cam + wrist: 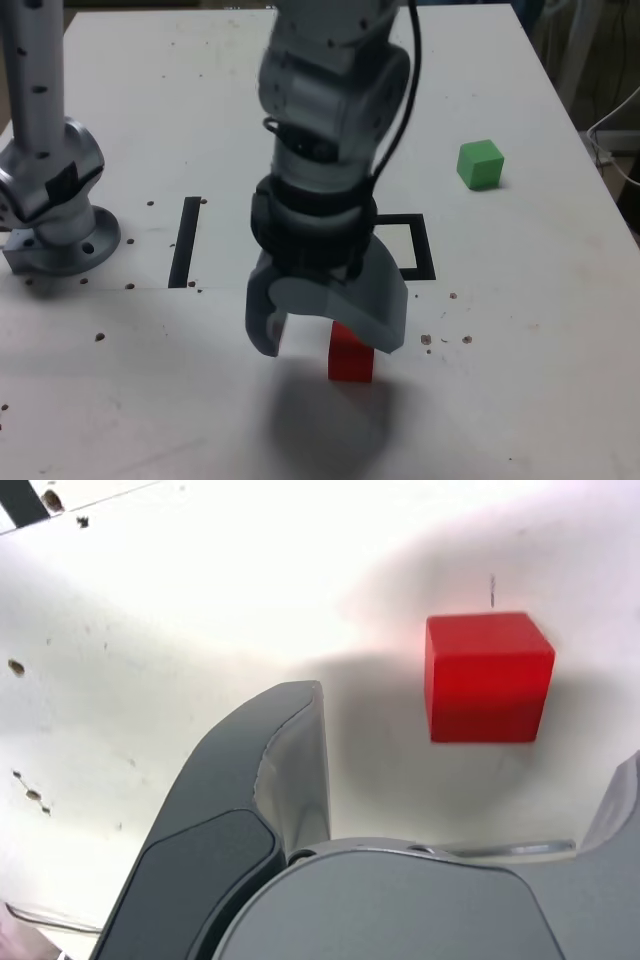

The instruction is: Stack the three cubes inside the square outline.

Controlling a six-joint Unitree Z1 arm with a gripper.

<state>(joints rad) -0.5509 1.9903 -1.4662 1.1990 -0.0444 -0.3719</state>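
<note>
A red cube (351,360) (487,676) rests on the white table near its front edge. My gripper (325,343) (465,735) hangs over it, open, one grey finger (285,770) on each side of the cube with a gap to it. A green cube (480,164) sits alone toward the exterior view's right, farther back. The square outline (420,248), a thick black frame, lies behind my gripper, and the arm hides most of it.
A straight black strip (185,240) is marked on the table at the exterior view's left. A grey jointed arm base (55,215) stands at the far left. Small dark screw holes dot the table (540,330).
</note>
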